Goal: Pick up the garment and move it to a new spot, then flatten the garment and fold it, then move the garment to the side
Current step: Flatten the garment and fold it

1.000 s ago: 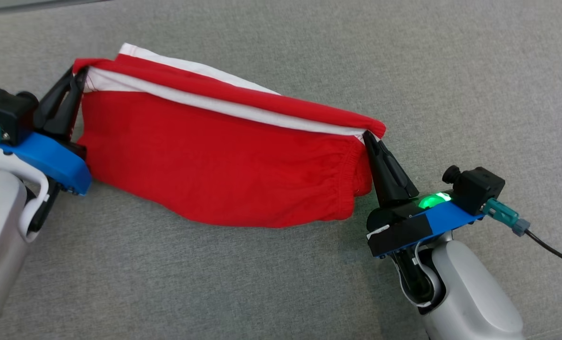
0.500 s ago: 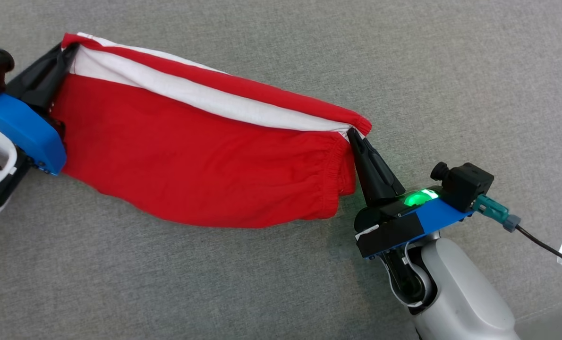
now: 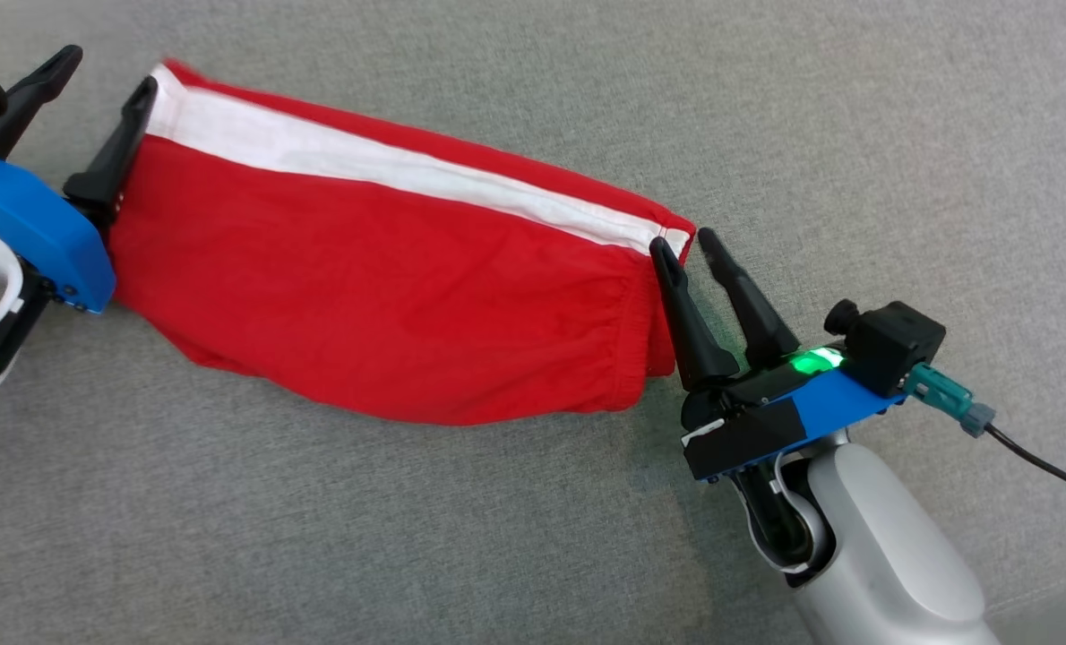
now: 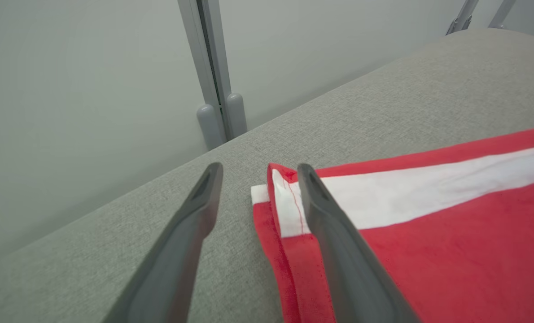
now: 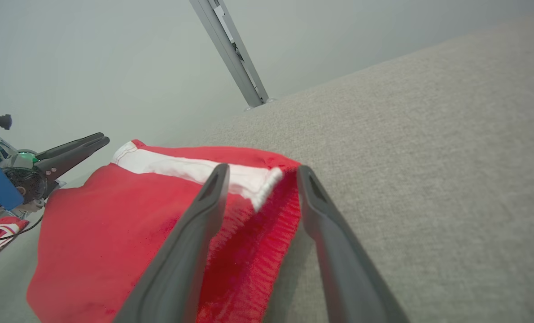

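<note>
Garment (image 3: pixel 390 296) lay stretched long across the grey worktop (image 3: pixel 855 134), and we had it red side up, with a white band (image 3: pixel 390 170) running along its far edge from end to end. At its left end we saw the left claw (image 3: pixel 109 70) standing wide open, gripping nothing. One finger hung over bare worktop, clear of the cloth. The other sat right at the corner of the fabric, where in the left wrist view the red edge was folded over the white. Whether that finger touched the cloth, we could not tell. Over at the other end the right claw (image 3: pixel 682 239) was open as well, holding nothing. Its two fingers straddled the corner by the gathered hem (image 3: pixel 638 331), and in the right wrist view that corner, with its white patch, lay between them unpinched. A green light (image 3: pixel 809 362) glowed on the right claw's base. The cloth rested flat, a little rumpled along its near edge, and beyond the worktop's far edge we made out a grey metal post (image 4: pixel 213 67) against a pale wall.
</note>
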Robot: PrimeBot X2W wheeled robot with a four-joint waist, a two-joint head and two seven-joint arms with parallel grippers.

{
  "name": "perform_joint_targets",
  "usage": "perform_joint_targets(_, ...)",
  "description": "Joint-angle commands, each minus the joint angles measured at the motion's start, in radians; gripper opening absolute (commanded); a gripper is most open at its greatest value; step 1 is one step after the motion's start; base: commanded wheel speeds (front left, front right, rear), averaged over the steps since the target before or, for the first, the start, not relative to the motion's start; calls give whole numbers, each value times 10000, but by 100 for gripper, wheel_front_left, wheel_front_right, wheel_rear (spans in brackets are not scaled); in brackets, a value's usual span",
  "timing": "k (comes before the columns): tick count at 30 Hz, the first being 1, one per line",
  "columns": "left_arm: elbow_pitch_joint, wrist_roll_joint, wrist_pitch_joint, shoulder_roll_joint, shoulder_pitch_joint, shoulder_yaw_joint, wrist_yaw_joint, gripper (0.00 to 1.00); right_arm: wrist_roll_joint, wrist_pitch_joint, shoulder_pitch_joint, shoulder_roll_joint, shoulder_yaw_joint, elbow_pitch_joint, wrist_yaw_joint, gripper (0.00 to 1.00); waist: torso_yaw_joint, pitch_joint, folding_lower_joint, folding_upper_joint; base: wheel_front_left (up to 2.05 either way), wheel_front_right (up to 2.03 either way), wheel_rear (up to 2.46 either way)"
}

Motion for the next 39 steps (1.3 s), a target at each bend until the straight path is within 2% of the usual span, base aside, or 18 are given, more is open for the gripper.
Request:
perform_joint_targets(1,201,-91,-67,-170,207,8,20,100,-266,-37,-48,-49,-155,26,1,100,68,-129,-1,-1,0,0,0)
perform_joint_targets(7,928,-64,-82,-946,1478,1192,19,100,-1229,-37,605,-46,-1025,34,1,100,369,-765,-1,-1,0,0,0)
perform_joint_targets(9,1386,121,-84,-1400,2193,1766,26,100,-1554,-39,919,-46,-1436,68,1,100,459,-1009,-1,-1,0,0,0)
perform_joint_targets(15,2265,404,-86,-1976,3173,2410,27,100,-1837,-37,1378,-43,-1891,90,1,100,425,-1151,-1,-1,0,0,0)
perform_joint_targets(19,2562,355,-67,-2213,3437,2345,23,100,-1864,-37,1545,-43,-2005,66,1,100,344,-1134,-1,-1,0,0,0)
perform_joint_targets(31,2628,-270,591,-2717,4110,1313,6,98,-1820,-37,1754,-43,-2137,343,1,100,445,-1574,-1,-1,0,0,0)
perform_joint_targets(32,2621,-335,655,-2778,4181,1255,6,91,-1834,-37,1752,-44,-2138,376,1,100,467,-1614,-1,-1,0,0,0)
perform_joint_targets(33,2630,-366,662,-2830,4222,1197,6,73,-1852,-37,1744,-43,-2136,405,1,100,493,-1663,-1,-1,0,0,0)
perform_joint_targets(34,2652,-386,652,-2879,4252,1128,6,72,-1858,-37,1730,-41,-2141,438,1,100,518,-1719,-1,-1,0,0,0)
perform_joint_targets(36,2694,-498,759,-3006,4346,989,4,46,-1879,-37,1715,-44,-2134,496,1,100,556,-1806,-1,-1,0,0,0)
perform_joint_targets(37,2744,-517,760,-3045,4357,941,4,29,-1887,-37,1711,-44,-2127,534,1,100,566,-1837,-1,-1,0,0,0)
perform_joint_targets(38,2791,-576,735,-3102,4406,926,5,6,-1904,-37,1705,-43,-2106,558,1,100,574,-1883,-1,-1,0,0,0)
perform_joint_targets(39,2846,-624,672,-3127,4437,919,5,0,-1913,-37,1716,-43,-2092,580,1,100,577,-1929,-1,-1,0,0,0)
